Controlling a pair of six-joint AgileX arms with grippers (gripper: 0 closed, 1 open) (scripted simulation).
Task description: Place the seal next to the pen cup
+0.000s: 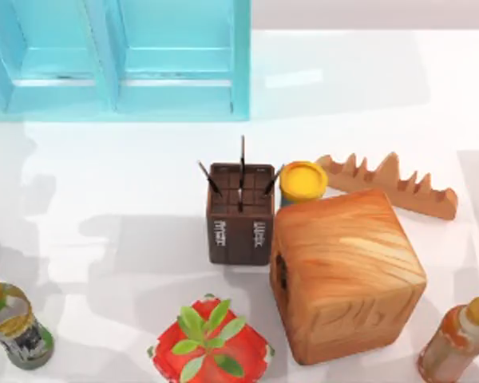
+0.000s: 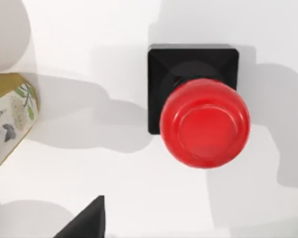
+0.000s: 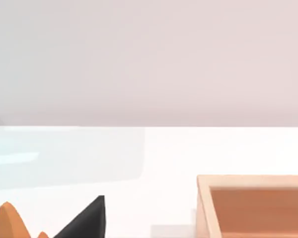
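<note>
The seal [image 2: 201, 106], a black square base under a glossy red round knob, stands upright on the white table straight below my left wrist camera. A black part of my left gripper [image 2: 87, 220] shows at the picture's edge, apart from the seal and touching nothing. The pen cup [image 1: 239, 211], a dark brown square box with thin dark pens, stands mid-table in the top view, just left of the wooden cube. A black part of my right gripper [image 3: 87, 220] hangs over the table near a toothed wooden rack.
A big light wooden cube [image 1: 343, 275] sits right of the pen cup, with a yellow-lidded jar [image 1: 303, 182] and a toothed wooden rack [image 1: 391, 185] behind it. In front stands a red pot with green leaves [image 1: 210, 347]. Bottles [image 1: 14, 323] [image 1: 457, 341] stand at both front corners. A blue cabinet [image 1: 120, 56] fills the back left.
</note>
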